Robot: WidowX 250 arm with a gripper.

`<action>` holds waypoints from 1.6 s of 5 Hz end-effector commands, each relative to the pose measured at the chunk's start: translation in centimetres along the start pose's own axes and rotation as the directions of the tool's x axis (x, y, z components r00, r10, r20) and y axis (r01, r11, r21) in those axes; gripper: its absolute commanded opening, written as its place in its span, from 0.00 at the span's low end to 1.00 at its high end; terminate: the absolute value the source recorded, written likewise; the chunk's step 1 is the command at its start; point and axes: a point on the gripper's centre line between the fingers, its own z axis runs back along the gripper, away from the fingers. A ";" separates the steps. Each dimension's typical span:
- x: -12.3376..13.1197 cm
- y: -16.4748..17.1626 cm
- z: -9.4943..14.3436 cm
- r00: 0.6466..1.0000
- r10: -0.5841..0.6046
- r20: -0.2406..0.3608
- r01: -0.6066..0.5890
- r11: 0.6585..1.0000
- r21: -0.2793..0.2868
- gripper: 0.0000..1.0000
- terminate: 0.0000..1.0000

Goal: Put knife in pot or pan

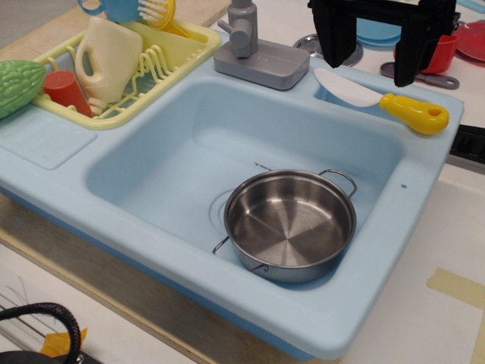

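Observation:
The knife (379, 98), with a broad white blade and a yellow handle, lies on the back right rim of the light blue sink (68, 182), blade pointing left. The shiny steel pan (289, 224) with two wire loop handles sits in the sink basin, front right, and holds nothing. My black gripper (373, 53) hangs at the top right, just above and behind the knife, with its two fingers (331, 42) spread apart and nothing between them.
A grey faucet (254, 49) stands at the sink's back rim. A yellow dish rack (125, 68) with a cream jug and a red cup sits at the back left, a green vegetable toy (17, 85) beside it. A red cup and a grey utensil (424, 76) lie behind the gripper.

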 end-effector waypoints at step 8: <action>3.9 -1.6 -4.0 0.815 0.573 -0.085 -0.576 0.817 -0.013 1.00 0.00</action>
